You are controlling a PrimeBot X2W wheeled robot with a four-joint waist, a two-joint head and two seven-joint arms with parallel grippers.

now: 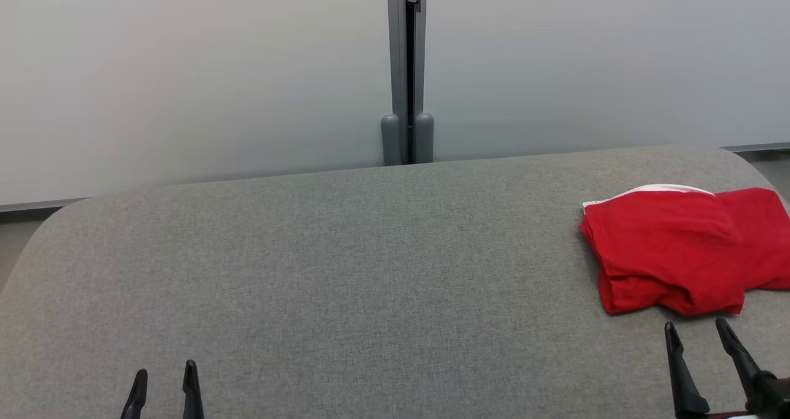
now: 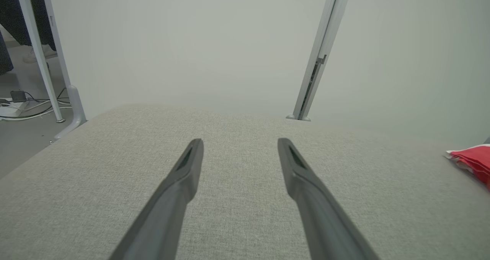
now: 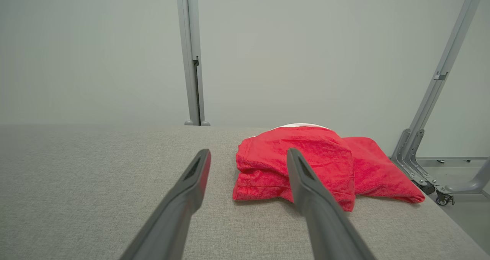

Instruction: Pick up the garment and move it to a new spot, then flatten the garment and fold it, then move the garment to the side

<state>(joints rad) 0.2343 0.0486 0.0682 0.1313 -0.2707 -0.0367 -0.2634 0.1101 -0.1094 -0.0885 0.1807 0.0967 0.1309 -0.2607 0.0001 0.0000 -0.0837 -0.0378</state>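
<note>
The folded red cloth garment [image 1: 679, 252] lies at the right of the grey fabric-covered table [image 1: 308, 252], with pale partition panels [image 1: 185, 67] behind.

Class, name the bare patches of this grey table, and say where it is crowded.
Free: the middle and left of the table, between the left gripper, the partition post and the red garment. Crowded: the right end, garment beyond the right gripper.

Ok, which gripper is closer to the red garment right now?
The right gripper: it sits open just short of the red garment, on the right of the grey table. The left gripper, also open, is far off to the left.
</note>
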